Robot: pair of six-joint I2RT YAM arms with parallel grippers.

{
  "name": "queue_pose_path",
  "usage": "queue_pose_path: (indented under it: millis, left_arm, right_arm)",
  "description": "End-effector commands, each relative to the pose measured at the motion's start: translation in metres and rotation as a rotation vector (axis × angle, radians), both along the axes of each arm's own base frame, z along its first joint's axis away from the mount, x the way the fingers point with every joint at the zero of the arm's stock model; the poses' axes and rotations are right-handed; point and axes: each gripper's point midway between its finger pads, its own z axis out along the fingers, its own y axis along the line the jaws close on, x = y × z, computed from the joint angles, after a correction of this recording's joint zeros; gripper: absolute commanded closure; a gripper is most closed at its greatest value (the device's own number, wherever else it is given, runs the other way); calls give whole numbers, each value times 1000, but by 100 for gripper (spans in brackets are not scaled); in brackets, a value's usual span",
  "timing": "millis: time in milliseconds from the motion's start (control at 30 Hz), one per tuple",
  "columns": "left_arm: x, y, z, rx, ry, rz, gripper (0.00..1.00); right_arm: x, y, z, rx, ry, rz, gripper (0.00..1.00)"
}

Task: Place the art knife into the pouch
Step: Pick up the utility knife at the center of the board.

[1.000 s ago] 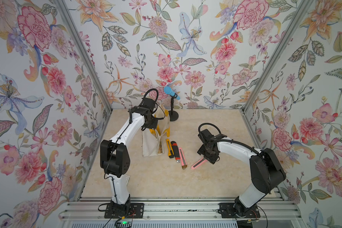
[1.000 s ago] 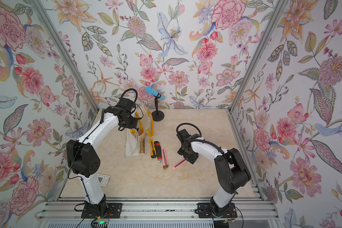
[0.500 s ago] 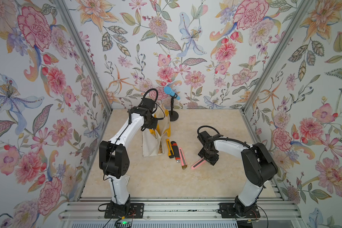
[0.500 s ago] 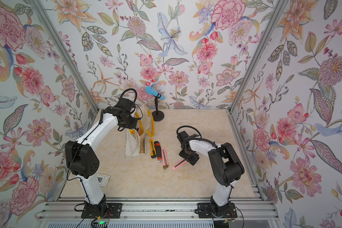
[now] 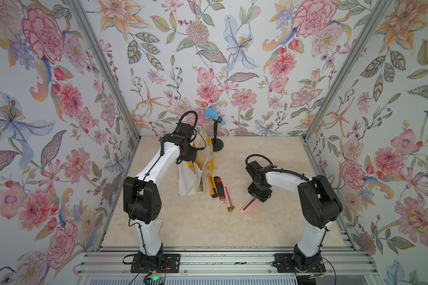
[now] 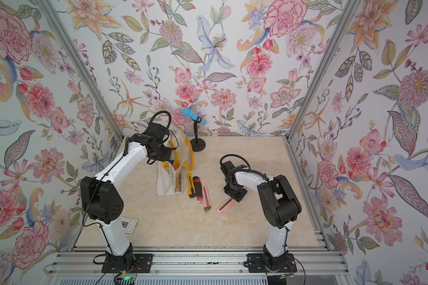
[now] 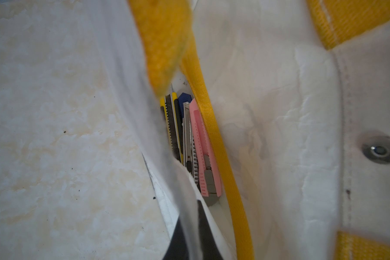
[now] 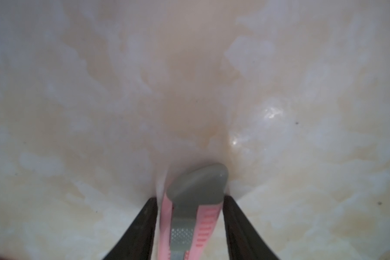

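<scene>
My right gripper [image 8: 190, 199] is down at the marble-patterned table [image 5: 208, 229], and its two black fingers [image 8: 142, 227] stand on either side of the pink art knife [image 8: 196, 186], right at the knife's grey end. One finger looks pressed against the pink edge and the other sits a sliver off it. The close view is blurred, so I cannot tell whether the knife is truly pinched. In both top views the rest of the knife lies flat on the table and sticks out from under that gripper. It is well apart from the pouch [image 5: 187, 181], and the yellow knife [image 5: 210, 185], the black and red knife [image 5: 218, 188] and the second pink knife [image 5: 228, 197] lie in a row between the two. My left gripper [image 7: 189, 236] is pressed together on the pouch's white cloth wall, and the cloth runs up out of its dark fingers [image 7: 204, 227]. Just beyond those fingers, between the cloth and a yellow handle [image 7: 214, 139], I see a bundle of knives [image 7: 189, 139], seemingly inside the pouch. A metal snap button [image 7: 381, 149] sits on the cloth farther off.
</scene>
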Motion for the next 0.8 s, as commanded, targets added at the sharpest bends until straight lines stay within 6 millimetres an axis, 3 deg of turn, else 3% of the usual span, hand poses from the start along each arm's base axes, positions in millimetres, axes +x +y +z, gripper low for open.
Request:
queue_pose_path:
  millis: [0,233,400,533,767]
  left_arm:
    - [-9,2,3,12,8,-6,100]
    - [-9,3,1,15,13,-2,100]
    - [-9,4,0,20,13,0,100]
    - [-8,3,0,18,14,-2,100]
    - [-7,3,1,18,11,1,100]
  right_arm:
    - [-7,-9,-16,-48,53,-14,54]
    - [-2,-8,-13,-50,40,-2,63]
    - [10,-4,2,-33,-11,5,67]
    - [30,5,29,3,-96,24,67]
    - [81,26,110,79,-323,79,68]
